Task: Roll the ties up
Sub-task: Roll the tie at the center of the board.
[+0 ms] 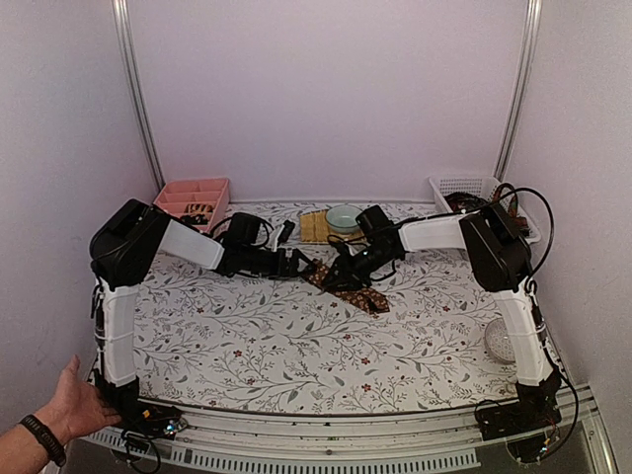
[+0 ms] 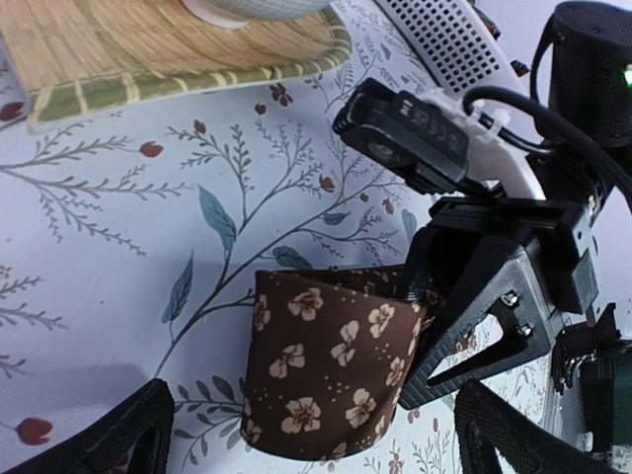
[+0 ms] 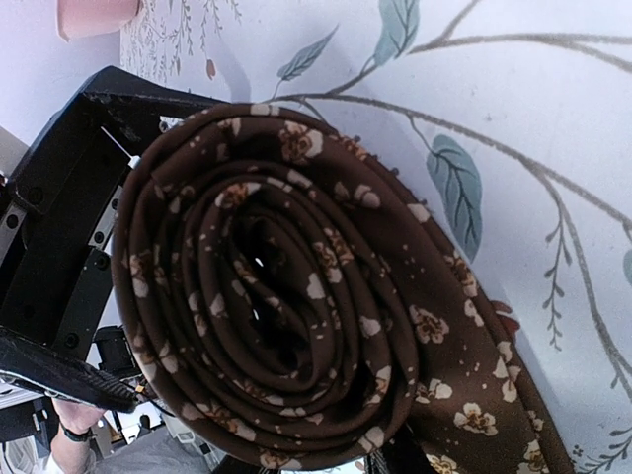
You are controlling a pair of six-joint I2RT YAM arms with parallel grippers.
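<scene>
A dark brown tie with cream flowers is wound into a roll (image 2: pixel 331 370) that stands on its edge on the floral tablecloth. Its loose tail (image 1: pixel 370 298) trails away to the right. In the right wrist view the roll (image 3: pixel 276 306) fills the frame and shows its spiral end. My right gripper (image 1: pixel 341 274) is shut on the roll, with one black finger (image 2: pixel 464 341) pressed against its right side. My left gripper (image 2: pixel 311 420) faces the roll from the left, open, its two pads apart on either side and touching nothing.
A yellowish woven mat (image 1: pixel 316 229) with a pale green bowl (image 1: pixel 344 217) lies just behind the grippers. A pink tray (image 1: pixel 193 197) stands at the back left, a white basket (image 1: pixel 464 186) at the back right. A person's hand (image 1: pixel 69 405) rests by the left arm's base.
</scene>
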